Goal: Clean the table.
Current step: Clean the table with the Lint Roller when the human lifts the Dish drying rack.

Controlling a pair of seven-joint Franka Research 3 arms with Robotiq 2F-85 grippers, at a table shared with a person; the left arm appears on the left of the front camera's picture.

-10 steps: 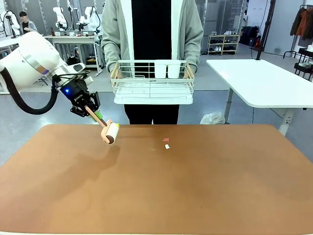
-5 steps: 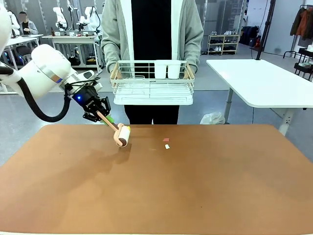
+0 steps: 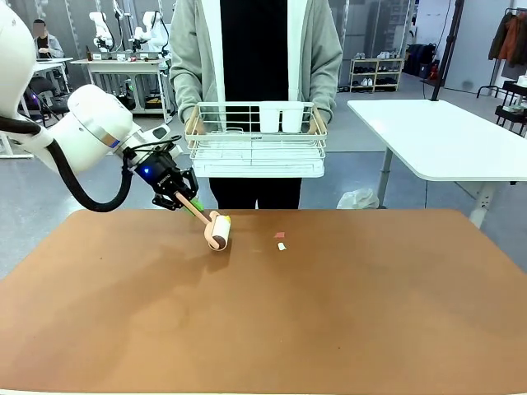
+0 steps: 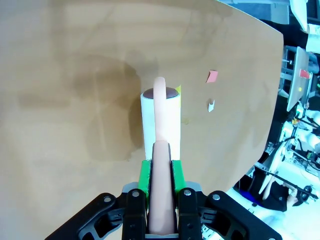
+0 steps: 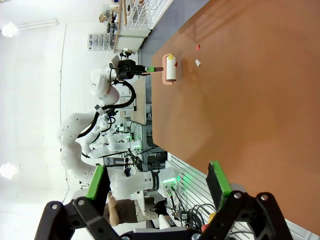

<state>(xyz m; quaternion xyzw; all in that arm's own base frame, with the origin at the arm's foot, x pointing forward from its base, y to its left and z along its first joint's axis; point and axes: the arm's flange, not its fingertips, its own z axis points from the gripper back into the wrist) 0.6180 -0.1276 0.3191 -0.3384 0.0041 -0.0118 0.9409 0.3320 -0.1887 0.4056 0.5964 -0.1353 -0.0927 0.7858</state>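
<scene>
Reddish-brown table (image 3: 329, 321) carries the work. My left gripper (image 3: 183, 202) is clamped on the handle of a lint roller (image 3: 217, 230), its roll low near the tabletop's far edge, left of centre. A pink scrap (image 3: 280, 235) and a white scrap (image 3: 282, 246) lie to its right. My right gripper (image 5: 156, 172) stands wide apart, empty

On table's (image 3: 346, 321) far part, left of middle: lint roller (image 3: 217, 230), handle in left gripper (image 3: 184, 202). Two scraps (image 3: 281, 240) on table right of roller, apart from it. Behind far edge: person (image 3: 255, 49) holding rack (image 3: 255, 141).
</scene>
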